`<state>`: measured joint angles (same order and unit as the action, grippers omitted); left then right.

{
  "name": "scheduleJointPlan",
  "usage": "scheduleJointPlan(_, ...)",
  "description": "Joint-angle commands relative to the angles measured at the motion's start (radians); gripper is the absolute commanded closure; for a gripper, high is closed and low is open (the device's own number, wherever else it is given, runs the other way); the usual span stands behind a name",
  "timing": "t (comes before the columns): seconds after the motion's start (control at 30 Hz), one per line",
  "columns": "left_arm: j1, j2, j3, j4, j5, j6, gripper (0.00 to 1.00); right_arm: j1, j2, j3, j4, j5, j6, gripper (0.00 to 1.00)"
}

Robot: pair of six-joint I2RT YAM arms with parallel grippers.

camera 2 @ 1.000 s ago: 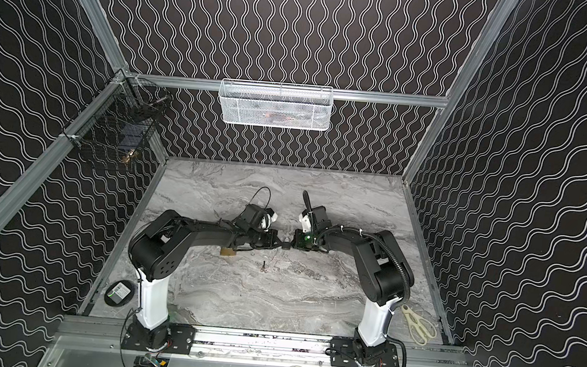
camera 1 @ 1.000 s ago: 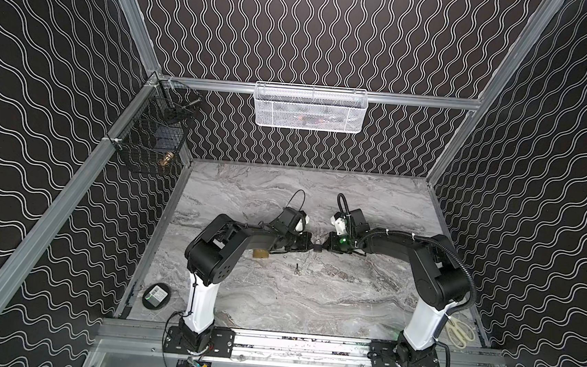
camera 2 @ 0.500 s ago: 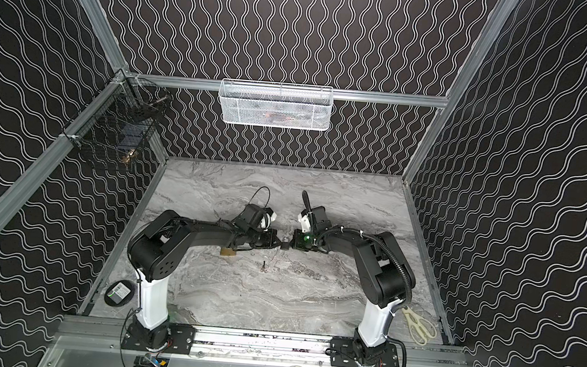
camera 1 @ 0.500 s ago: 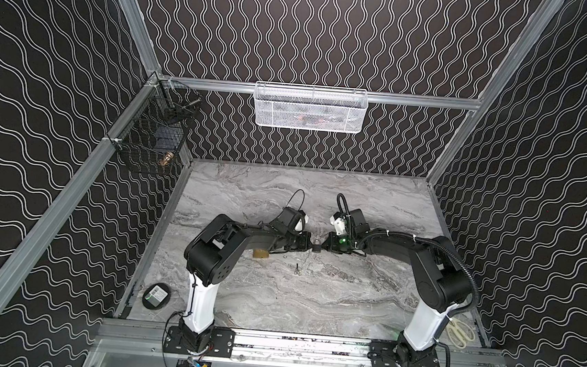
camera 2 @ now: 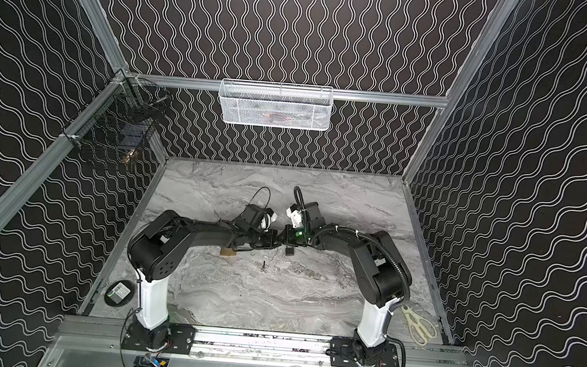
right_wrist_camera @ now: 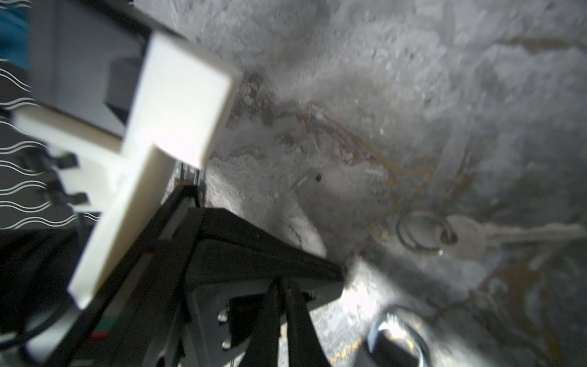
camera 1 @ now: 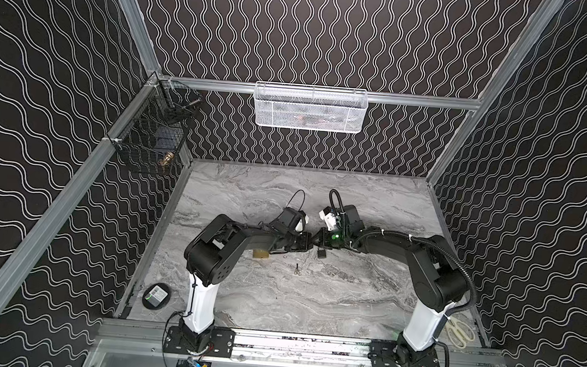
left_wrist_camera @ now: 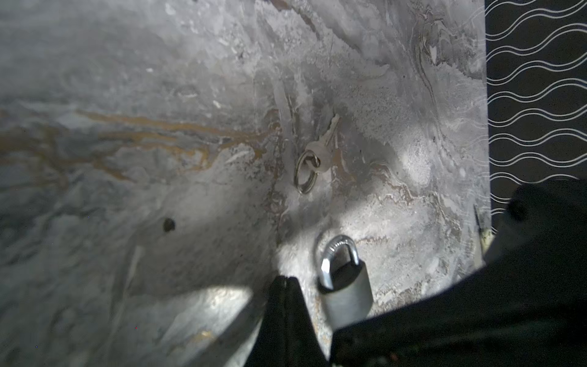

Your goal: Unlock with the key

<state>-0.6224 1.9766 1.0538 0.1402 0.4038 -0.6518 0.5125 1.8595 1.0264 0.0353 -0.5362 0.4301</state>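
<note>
Padlock (left_wrist_camera: 346, 286) & key (left_wrist_camera: 320, 149) both lie loose on the marble tabletop (camera 1: 311, 300), neither held. L arm (camera 1: 245, 236) & R arm (camera 1: 388, 240) stretch low toward mid-table, meeting tip to tip in both top views. Left gripper (left_wrist_camera: 283, 284): jaws fully closed, empty, just beside the padlock's shackle. Right gripper (right_wrist_camera: 282, 295): jaws all but closed, nothing between them. Padlock has a silver body w/ shackle seated, lying flat just by the gripper tips; keyway end hidden. Key on its split ring (left_wrist_camera: 304, 174) sits near but apart from the lock, on the robot-base side.

Risks, my read:
- Arms are so crowded that a reach by either may knock the other or shove the lock.
- Closed jaws need opening before any pick.
- Thin flat key on hard marble prob. skids or slips when pinched.
- Ring may snag a fingertip.
</note>
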Motion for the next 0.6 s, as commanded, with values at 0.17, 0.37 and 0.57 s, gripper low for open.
scheduleJointPlan(0.17,0.011,-0.047,-0.035,-0.093,-0.041,0.035,1.00,0.012,0.006,0.006,0.033,-0.002,0.004,0.89)
scheduleJointPlan(0.37,0.027,-0.131,-0.079,-0.091,-0.004,0.085,1.00,-0.045,-0.093,-0.100,-0.024,0.065,0.006,0.86)
scheduleJointPlan(0.57,-0.022,-0.163,-0.057,-0.102,0.072,0.121,1.00,-0.121,-0.135,-0.174,-0.066,0.091,-0.019,0.84)
